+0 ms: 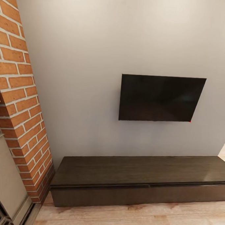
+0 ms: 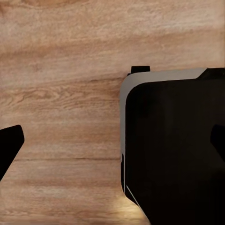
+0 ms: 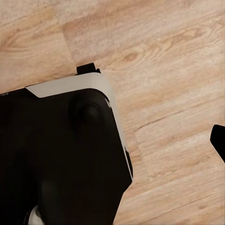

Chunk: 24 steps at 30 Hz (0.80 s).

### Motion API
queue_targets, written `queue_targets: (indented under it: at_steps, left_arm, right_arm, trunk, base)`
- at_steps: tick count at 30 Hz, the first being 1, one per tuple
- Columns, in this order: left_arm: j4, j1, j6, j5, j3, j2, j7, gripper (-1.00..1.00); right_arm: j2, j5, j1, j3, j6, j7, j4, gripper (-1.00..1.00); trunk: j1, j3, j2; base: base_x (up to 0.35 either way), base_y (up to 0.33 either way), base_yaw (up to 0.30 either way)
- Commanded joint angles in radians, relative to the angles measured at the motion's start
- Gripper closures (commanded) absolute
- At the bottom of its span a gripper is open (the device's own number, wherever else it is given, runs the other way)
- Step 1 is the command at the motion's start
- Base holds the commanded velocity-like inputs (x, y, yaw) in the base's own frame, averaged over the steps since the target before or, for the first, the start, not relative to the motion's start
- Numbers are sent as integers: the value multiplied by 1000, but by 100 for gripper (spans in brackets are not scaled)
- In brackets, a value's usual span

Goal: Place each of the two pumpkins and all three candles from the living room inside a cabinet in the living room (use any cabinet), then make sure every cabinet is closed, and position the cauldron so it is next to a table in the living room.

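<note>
1. The cabinet [image 1: 138, 181] stands low against the grey wall [image 1: 82, 64], with its drawer fronts flush and closed.
2. A dark television [image 1: 159, 98] hangs on the wall above the cabinet.
3. A brick column [image 1: 21, 97] rises just beside the cabinet's left end.
4. The left gripper [image 2: 112, 145] points down at the wooden floor [image 2: 61, 70], with its fingers [image 2: 9, 143] spread wide apart and nothing between them.
5. The right gripper shows one fingertip [image 3: 219, 139] over the floor; its opening cannot be determined.
6. The robot's black base [image 3: 61, 159] sits below both grippers.
</note>
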<state>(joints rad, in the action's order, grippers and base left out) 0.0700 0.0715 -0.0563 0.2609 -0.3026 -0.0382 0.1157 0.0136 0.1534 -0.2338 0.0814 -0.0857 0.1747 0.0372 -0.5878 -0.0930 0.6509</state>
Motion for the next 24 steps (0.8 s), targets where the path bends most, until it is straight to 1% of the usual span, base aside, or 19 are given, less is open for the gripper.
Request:
queue_targets:
  at_steps: [1, 2, 24]
  left_arm:
    - [0, 1, -1, 9, -9, 0, 3, -100]
    - [0, 1, 0, 9, -9, 0, 4, -100]
    - [5, 2, -13, 13, -7, 2, 1, -100]
  right_arm:
    - [0, 0, -1, 8, 0, 2, 1, -100]
    - [0, 0, -1, 8, 0, 2, 1, -100]
    - [0, 0, -1, 8, 0, 3, 1, -100]
  trunk:
    - [4, 2, -6]
    - [8, 5, -13]
    - [8, 5, -13]
  base:
    - [0, 0, 0]
    - [0, 0, 0]
    - [0, 0, 0]
